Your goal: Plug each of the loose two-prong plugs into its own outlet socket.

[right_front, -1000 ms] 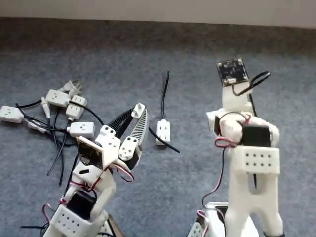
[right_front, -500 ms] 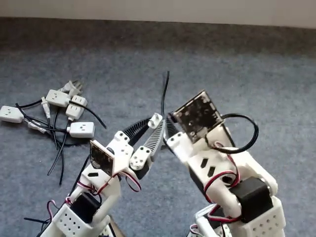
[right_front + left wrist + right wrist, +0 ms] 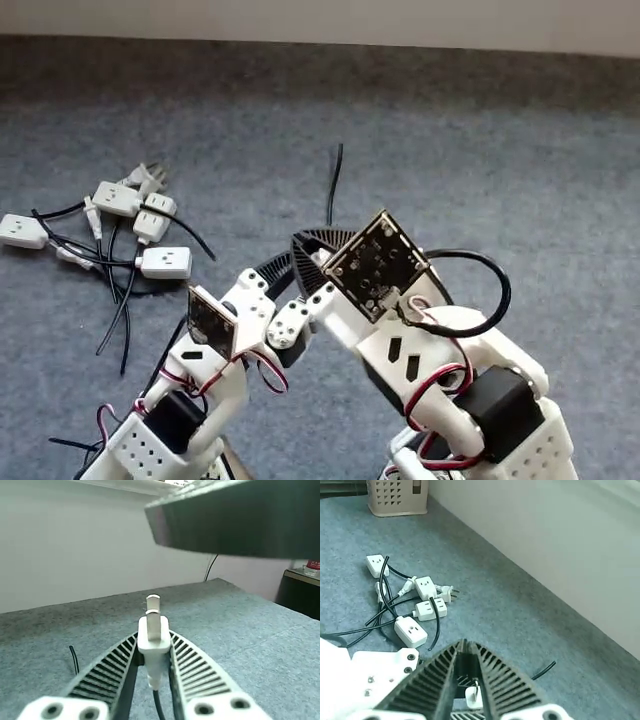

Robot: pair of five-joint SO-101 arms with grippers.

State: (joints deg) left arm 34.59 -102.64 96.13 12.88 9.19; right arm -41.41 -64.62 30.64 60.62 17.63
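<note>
Underneath everything, a flat grey carpet (image 3: pixel 520 160), running back to a pale plain wall (image 3: pixel 555 535). On it, two white plastic arms side by side, the right arm (image 3: pixel 450 370) bent over toward the left arm (image 3: pixel 190 390), heads crossing near the middle of the high view. Off on the left arm's side, well apart from both grippers, a tangle of white block-shaped outlet sockets (image 3: pixel 150 225) on thin black cords (image 3: pixel 120 300), several faces up. Beyond the grippers, one loose black cord end (image 3: pixel 333 185) lying toward the wall. Carpet between that tangle and the arms, more of it stretching out past the right arm. Far back by the wall, a beige perforated basket (image 3: pixel 397 497).

Clamped in the left gripper (image 3: pixel 154 639): a small white two-prong plug (image 3: pixel 153 636), lifted off the carpet, prongs pointing away from the wrist, black cord trailing back between the ribbed black fingers (image 3: pixel 107 667). Right gripper (image 3: pixel 467 644) close over it, drawn narrow, tips nearly meeting. Any marking on plug or sockets too small to read.
</note>
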